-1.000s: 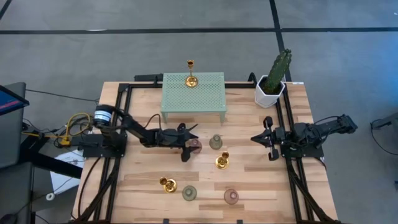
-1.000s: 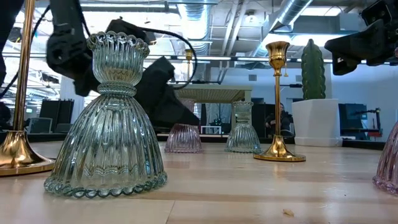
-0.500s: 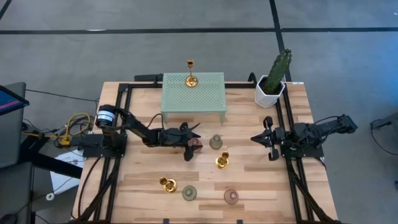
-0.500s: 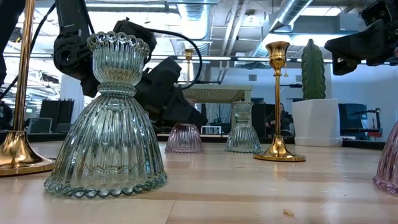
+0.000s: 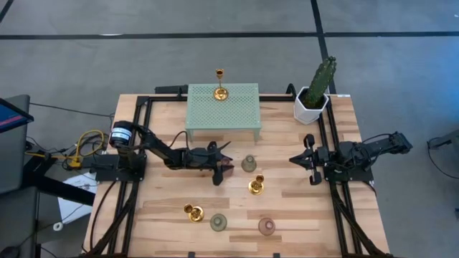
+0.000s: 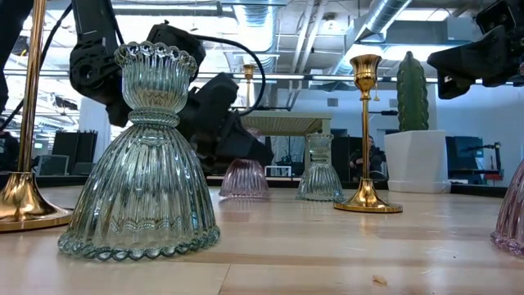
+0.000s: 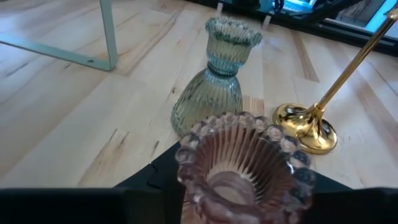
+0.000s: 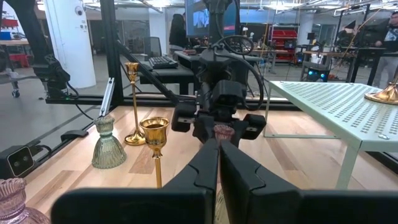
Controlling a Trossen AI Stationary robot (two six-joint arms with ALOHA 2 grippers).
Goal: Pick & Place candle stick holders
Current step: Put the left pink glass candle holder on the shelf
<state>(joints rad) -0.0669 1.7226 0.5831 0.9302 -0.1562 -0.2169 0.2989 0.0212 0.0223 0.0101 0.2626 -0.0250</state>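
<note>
Standing at the far edge of the wooden table, the mint green perforated stand carries one gold candle stick holder; the cactus in its white pot sits beside it. The left arm reaches toward mid-table, and the left gripper has its fingers set either side of the pink holder, which fills the left wrist view between the two dark fingers. Whether they are pressing on it or only bracketing it cannot be told.

The likely trouble lies in how crowded this spot is. A sage green holder stands just beside the pink one, and a gold holder with a thin stem is near that. A lift that swings sideways could clip either; the gold one looks top-heavy and would probably topple first. The pink holder is ribbed, glassy and bell-shaped with a beaded rim, so a shallow pinch might slip.

The right gripper waits at the table's right side, fingers together. Three more holders stand near the front edge.
</note>
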